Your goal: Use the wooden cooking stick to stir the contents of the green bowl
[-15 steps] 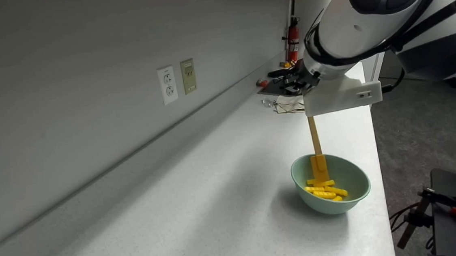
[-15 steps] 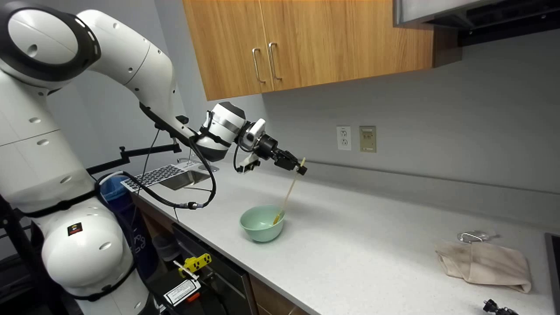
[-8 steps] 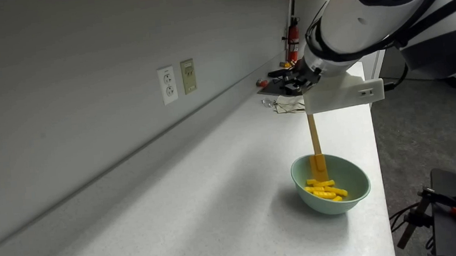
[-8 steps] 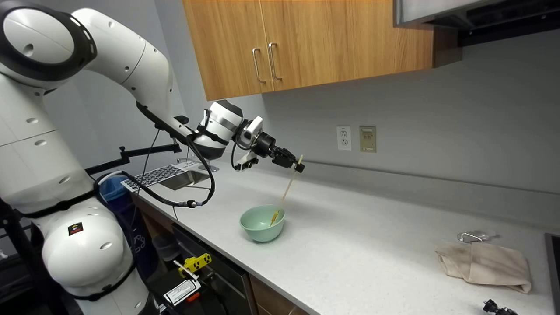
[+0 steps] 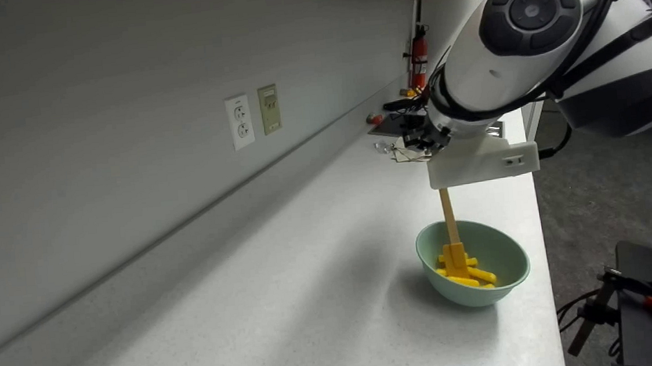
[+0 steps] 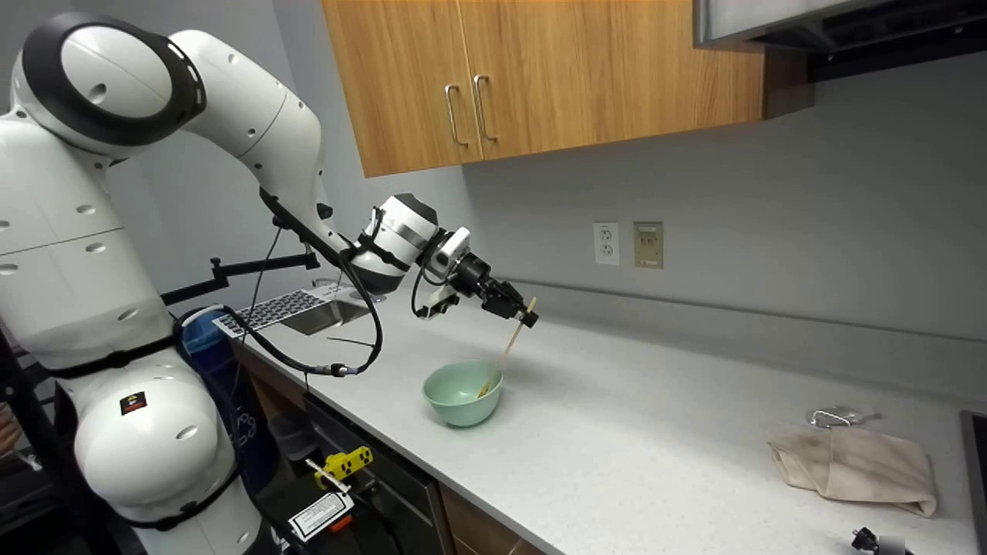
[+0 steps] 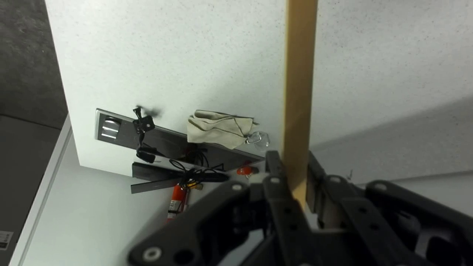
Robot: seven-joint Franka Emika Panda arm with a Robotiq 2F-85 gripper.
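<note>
Wooden cooking stick [image 7: 298,92] pinched in my hand [image 7: 294,162], its long axis slanting down into the green bowl [image 5: 500,251], I have its blade [image 5: 455,259] among yellow pieces [image 5: 481,275]; sweeping sideways should stir them.

In an exterior view the gripper [image 6: 527,312] pinches the wooden cooking stick [image 6: 512,340] near its upper end — the stick tilts, its yellowish lower end inside the green bowl [image 6: 455,407], which sits nearer the front edge of the white counter [image 6: 655,439] than the back edge. Toward the counter's right edge lies a folded beige cloth [image 6: 860,466] — a clear item [image 6: 834,417] just behind it. A sink [image 6: 328,317] is set near the left edge.
</note>
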